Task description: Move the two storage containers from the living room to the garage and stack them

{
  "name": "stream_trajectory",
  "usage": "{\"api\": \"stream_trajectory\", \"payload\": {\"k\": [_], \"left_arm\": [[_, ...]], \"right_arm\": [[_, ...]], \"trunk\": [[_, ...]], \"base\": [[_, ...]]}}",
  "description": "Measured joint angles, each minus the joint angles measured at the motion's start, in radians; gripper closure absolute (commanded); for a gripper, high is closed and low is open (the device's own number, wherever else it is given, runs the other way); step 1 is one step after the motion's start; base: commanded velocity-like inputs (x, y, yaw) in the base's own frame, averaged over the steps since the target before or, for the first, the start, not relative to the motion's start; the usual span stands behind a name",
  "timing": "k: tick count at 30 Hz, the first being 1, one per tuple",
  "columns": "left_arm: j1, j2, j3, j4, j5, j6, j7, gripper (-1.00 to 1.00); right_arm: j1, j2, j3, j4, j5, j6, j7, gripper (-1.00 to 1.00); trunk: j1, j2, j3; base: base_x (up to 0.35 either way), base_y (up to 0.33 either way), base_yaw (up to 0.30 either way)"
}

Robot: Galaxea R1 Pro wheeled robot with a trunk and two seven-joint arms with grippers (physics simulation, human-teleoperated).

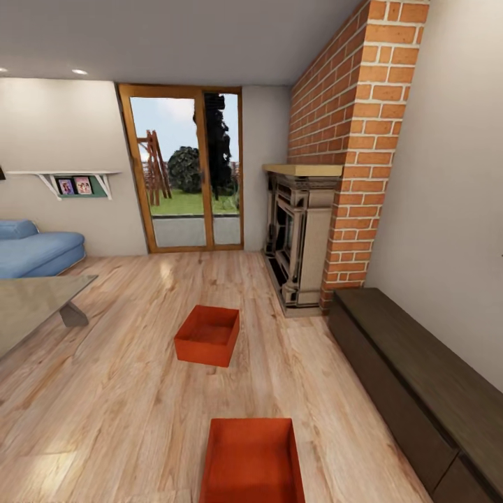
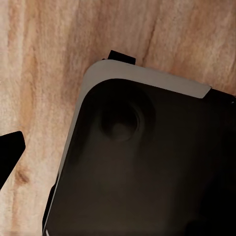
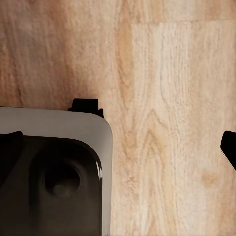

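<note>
Readable text: none in any view.
Orange bins (image 1: 207,335) (image 1: 253,460): plain walls, no label or number.
Framed pictures on the wall shelf (image 1: 74,185): too small to make out any writing.
Brick chimney (image 1: 349,140) and fireplace (image 1: 297,237): no sign or mark.
Dark robot body (image 2: 147,167) (image 3: 49,177) in the wrist views: no brand or lettering.

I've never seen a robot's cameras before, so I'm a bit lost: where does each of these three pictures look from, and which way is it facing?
Head view: from the robot's head, facing forward and down across the living room at two storage containers, near and far, toward the glass doors and fireplace.
Left wrist view: from the left arm, looking down at the robot's dark base.
Right wrist view: from the right arm, looking down at that base.
Shared: the wood-plank floor.
</note>
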Motion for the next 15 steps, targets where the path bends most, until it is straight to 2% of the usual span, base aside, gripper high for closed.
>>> {"api": "stream_trajectory", "payload": {"k": [10, 12, 15], "left_arm": [[0.0, -0.001, 0.0, 0.0, 0.0, -0.001, 0.0, -1.0], [0.0, -0.003, 0.001, 0.0, 0.0, -0.001, 0.0, -1.0], [0.0, -0.003, 0.002, 0.0, 0.002, -0.002, 0.0, -1.0]], "right_arm": [[0.0, 0.0, 0.003, -0.001, 0.007, -0.005, 0.0, -1.0], [0.0, 0.0, 0.004, -0.001, 0.032, -0.005, 0.0, -1.0], [0.0, 0.0, 0.004, -0.001, 0.042, -0.008, 0.0, -1.0]], "trunk": [[0.0, 0.0, 0.0], [0.0, 0.0, 0.0], [0.0, 0.0, 0.0]], "base": [[0.0, 0.0, 0.001], [0.0, 0.0, 0.0], [0.0, -0.033, 0.0]]}}
